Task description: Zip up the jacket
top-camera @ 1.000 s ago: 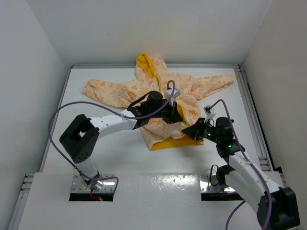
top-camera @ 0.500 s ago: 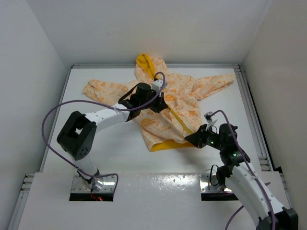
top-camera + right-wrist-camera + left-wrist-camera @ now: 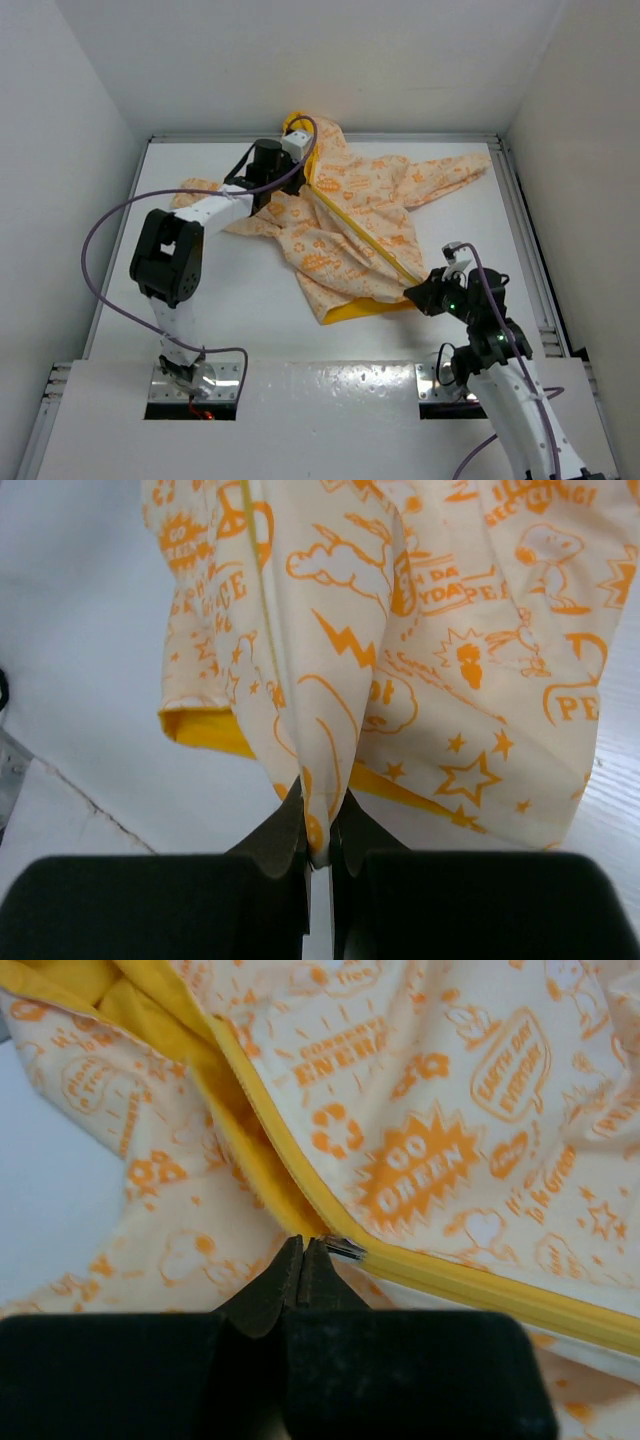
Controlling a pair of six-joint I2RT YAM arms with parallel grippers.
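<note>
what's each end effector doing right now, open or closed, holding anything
left end effector: closed, pinching the zipper pull.
right end effector: closed on the jacket at its bottom edge.

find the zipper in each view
top external: zipper, a yellow diagonal across the jacket.
left wrist: yellow band running right from the left fingers.
right wrist: thin yellow line, upper left.
shared landmark: the jacket's orange print on both sides of it.
</note>
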